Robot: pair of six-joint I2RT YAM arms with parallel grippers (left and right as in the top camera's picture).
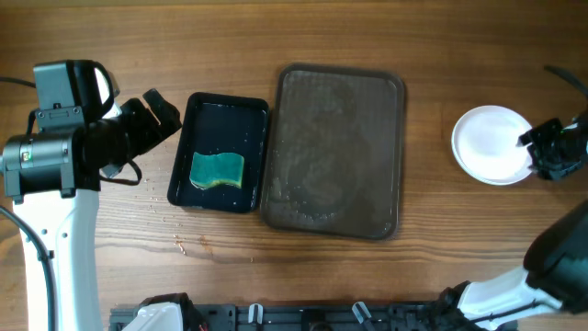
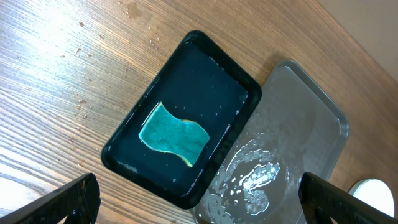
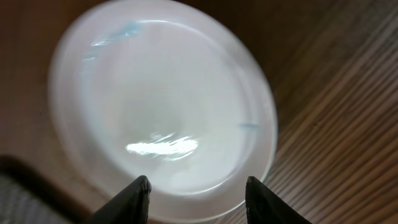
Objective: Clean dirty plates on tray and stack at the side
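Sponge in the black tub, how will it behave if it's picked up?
The sponge probably squashes and bends when pinched, given its wavy, soft-looking outline. It lies flat in a black tub that looks wet, so it may be soaked, heavier than expected, and drip. Rolling seems unlikely.

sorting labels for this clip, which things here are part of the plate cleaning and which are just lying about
Part of the job: tray, white plate, sponge, black tub holding the sponge.
Just lying about: water drops on the table, black rail at the bottom edge.
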